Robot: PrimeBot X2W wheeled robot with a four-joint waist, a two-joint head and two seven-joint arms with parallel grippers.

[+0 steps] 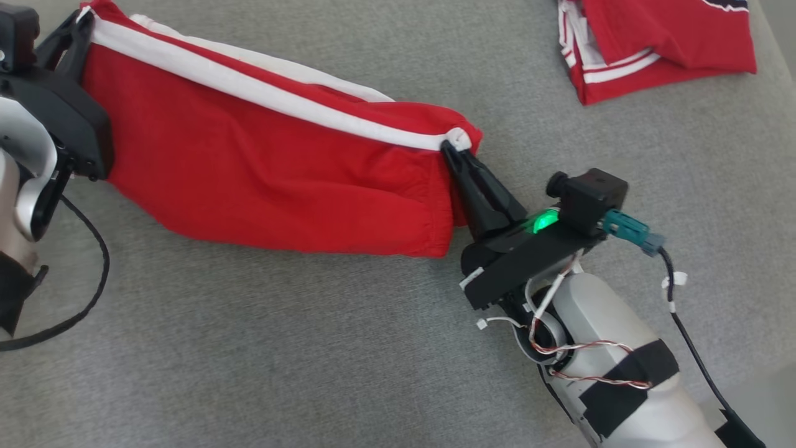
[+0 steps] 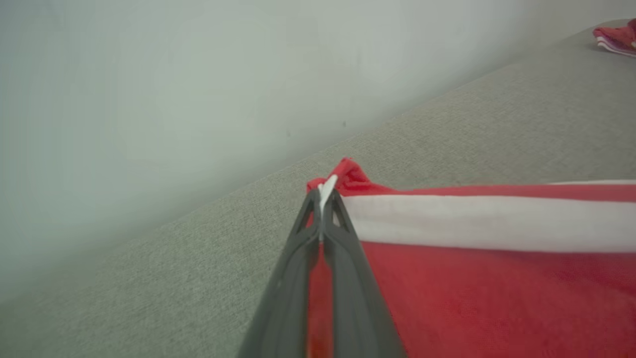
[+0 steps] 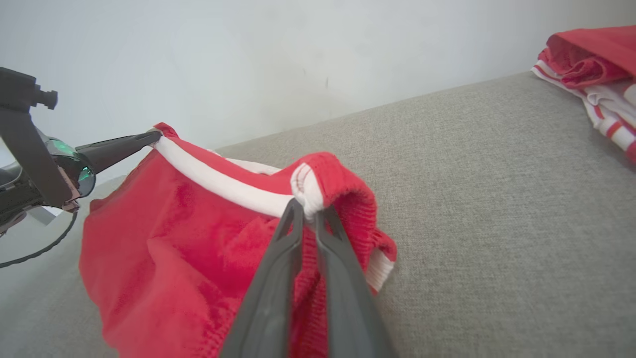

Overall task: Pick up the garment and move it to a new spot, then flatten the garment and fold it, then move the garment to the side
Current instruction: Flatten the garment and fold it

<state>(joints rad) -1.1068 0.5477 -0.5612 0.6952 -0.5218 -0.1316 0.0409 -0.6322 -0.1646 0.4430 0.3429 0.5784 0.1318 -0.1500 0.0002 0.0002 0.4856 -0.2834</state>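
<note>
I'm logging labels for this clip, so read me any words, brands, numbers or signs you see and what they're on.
No text can be read.
The red garment with the white stripe shows no print or tag.
The other red garment bears a dark mark at the picture's edge, cut off, unreadable.

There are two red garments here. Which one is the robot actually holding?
The stretched red garment: the left gripper and right gripper pinch its two corners. The crumpled red garment lies apart, untouched.

No legible text — none anywhere.
</note>
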